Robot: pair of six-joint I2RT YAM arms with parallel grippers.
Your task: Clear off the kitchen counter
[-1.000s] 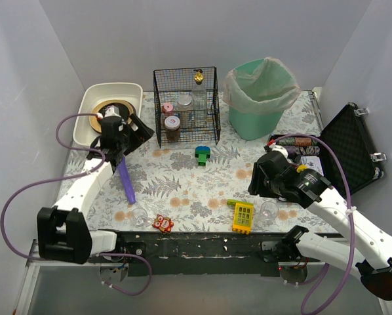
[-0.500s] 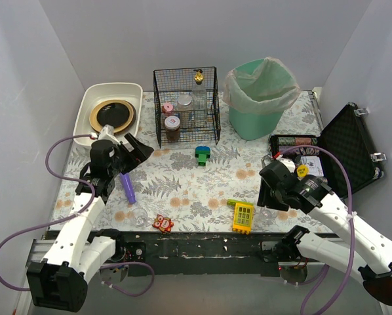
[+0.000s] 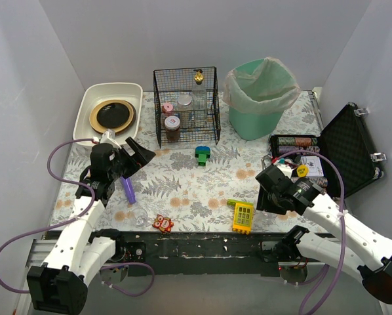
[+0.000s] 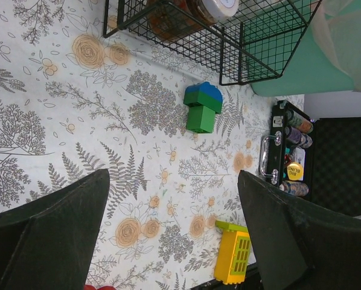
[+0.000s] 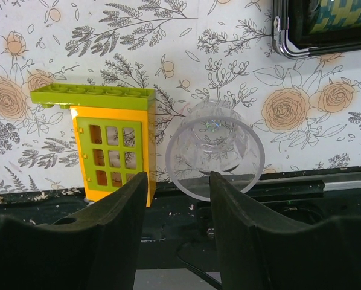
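- White booth walls; flower-print table [image 3: 183, 177] fills the floor, cluttered.
- Judged step: cup pickup. Empty right claw [image 5: 177, 181], jaws apart, hangs over clear cup [image 5: 215, 149] at the front edge, near the right corner. Next move needs descent, then closing on its wall.
- Empty left claw [image 4: 173, 181] also spread.
- Top view hides the cup under the wrist; right wrist view shows it.

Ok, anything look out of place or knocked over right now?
The clear cup sits right at the front edge of the kitchen counter, beside the yellow window block, which lies flat. Nothing looks spilled or broken.
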